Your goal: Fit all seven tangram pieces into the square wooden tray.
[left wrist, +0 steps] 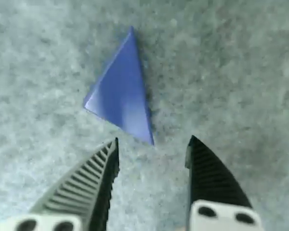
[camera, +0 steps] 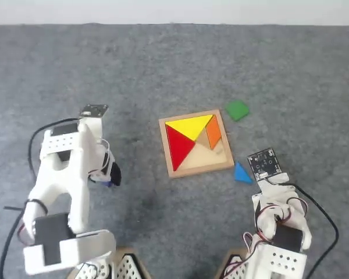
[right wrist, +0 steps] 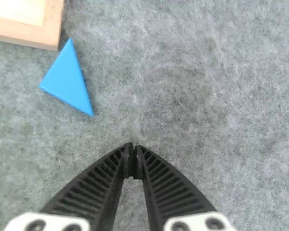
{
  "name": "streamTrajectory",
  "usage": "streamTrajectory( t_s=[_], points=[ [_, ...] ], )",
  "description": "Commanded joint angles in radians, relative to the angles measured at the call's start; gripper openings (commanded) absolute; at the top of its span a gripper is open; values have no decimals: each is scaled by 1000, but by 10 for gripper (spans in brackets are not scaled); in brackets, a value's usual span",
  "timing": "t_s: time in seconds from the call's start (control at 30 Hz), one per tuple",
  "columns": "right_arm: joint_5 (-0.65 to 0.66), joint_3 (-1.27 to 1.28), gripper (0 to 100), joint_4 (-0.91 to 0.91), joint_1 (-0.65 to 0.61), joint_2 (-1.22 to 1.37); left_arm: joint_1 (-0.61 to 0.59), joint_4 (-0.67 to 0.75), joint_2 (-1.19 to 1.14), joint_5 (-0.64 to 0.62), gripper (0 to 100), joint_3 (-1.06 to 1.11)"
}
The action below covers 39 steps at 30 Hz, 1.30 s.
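Left gripper (left wrist: 154, 139), jaws apart, hovers by the dark triangle (left wrist: 121, 91), flat on the carpet (camera: 163, 70), well apart from the tray (camera: 203, 170). Flat and thin (little to bite), it could skid off as the jaws close. Right gripper (right wrist: 134, 147) rests pinched together, empty.

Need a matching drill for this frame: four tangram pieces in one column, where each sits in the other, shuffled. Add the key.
Pieces
1. yellow triangular tangram piece
2. green square tangram piece
3. light blue triangular tangram piece
4. dark blue triangular tangram piece

Places
A. on the grey carpet, just ahead of the open left gripper
B. inside the square wooden tray
C. on the carpet by the tray's corner, near the shut right gripper
D. on the carpet off the tray's far corner

Pairs: 1-B, 2-D, 3-C, 4-A
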<state>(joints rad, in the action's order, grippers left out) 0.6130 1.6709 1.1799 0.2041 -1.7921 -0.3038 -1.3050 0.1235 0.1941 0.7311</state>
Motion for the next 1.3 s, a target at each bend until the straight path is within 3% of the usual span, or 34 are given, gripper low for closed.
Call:
streamTrajectory(
  t_s=[0.0,0.43,0.7,1.27],
  points=[
    [11,14,9,10,-5,2,5,46,5,6,222,-13],
    [11,14,9,10,-5,2,-84,106,-379,15,222,-278],
    [11,14,9,10,-5,2,-78,106,-382,41,197,-378],
    [11,14,9,10,-5,2,-83,35,-290,72,234,-380]
  ],
)
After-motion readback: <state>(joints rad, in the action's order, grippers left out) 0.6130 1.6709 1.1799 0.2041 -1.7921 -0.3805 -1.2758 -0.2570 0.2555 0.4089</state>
